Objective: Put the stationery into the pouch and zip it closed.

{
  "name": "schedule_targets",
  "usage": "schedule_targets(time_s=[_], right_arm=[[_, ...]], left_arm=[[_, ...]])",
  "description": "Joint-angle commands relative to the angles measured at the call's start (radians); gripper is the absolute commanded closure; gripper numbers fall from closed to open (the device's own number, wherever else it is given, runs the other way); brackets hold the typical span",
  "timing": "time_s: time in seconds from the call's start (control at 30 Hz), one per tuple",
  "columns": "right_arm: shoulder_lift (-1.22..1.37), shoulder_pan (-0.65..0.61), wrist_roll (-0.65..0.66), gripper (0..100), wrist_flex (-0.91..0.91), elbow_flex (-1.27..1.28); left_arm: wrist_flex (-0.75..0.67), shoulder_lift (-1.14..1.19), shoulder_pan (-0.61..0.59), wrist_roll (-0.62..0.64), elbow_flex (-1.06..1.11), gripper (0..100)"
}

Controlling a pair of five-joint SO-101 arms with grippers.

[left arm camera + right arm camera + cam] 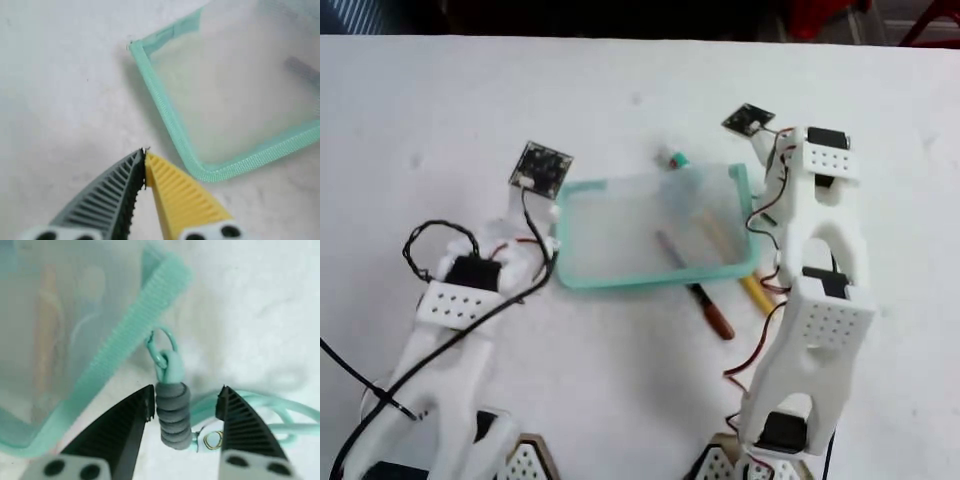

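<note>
White bench [440, 100] under both arms; right claw [186, 392] has its black fingers apart, one on each side of the grey ribbed zip pull [172, 415], not clamped on it; reads as lined up to pinch the pull so the zip can be drawn. Pull hangs by a teal loop off the trim at a corner of the pouch [127, 332]; teal cord [270, 405] trails off beside it on the bench. Left claw [145, 156] has its grey and yellow fingers together, holding nothing; tip is down just beside the pouch's opposite end, near a corner; probably placed there to brace that end when the zip gets tugged, though it doesn't look to be touching the trim. Pouch lies flat mid-bench between the two arms; translucent, teal edging. Stationery is not all in; red-brown pen [712, 312] and yellow pen [756, 292] stick out past the near long edge, other ends under the pouch; so loading isn't finished, and zipping now would leave them out. Small green-tipped item [675, 158] lies just beyond the far edge, outside the pouch; can't tell what it is.
</note>
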Motion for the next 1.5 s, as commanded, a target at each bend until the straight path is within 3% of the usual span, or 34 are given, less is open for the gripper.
schedule_targets(time_s=[0.0, 0.23, 0.4, 1.0, 1.2, 1.3, 1.47], right_arm=[[-0.019, 0.008, 0.005, 82.5, -0.008, -0.041], [-0.021, 0.005, 0.002, 98.7, -0.008, -0.064], [-0.041, 0.01, -0.078, 98.2, 0.005, -0.115], [-0.064, -0.021, -0.087, 98.2, 0.269, -0.4], [-0.065, -0.117, -0.13, 98.2, 0.409, -0.56], [-0.082, -0.143, -0.241, 98.2, 0.41, -0.655], [-0.2, -0.174, -0.276, 98.2, 0.41, -0.678]], left_arm=[[-0.018, 0.002, 0.007, 0.008, -0.009, 98], [-0.018, 0.002, 0.007, 0.008, -0.009, 98], [-0.018, 0.002, 0.007, 0.008, -0.009, 98], [-0.003, -0.005, 0.005, 0.014, -0.017, 97], [0.118, -0.007, -0.002, 0.015, -0.121, 81], [0.226, -0.01, -0.045, 0.009, -0.229, 80], [0.325, -0.137, -0.114, -0.014, -0.351, 80]])
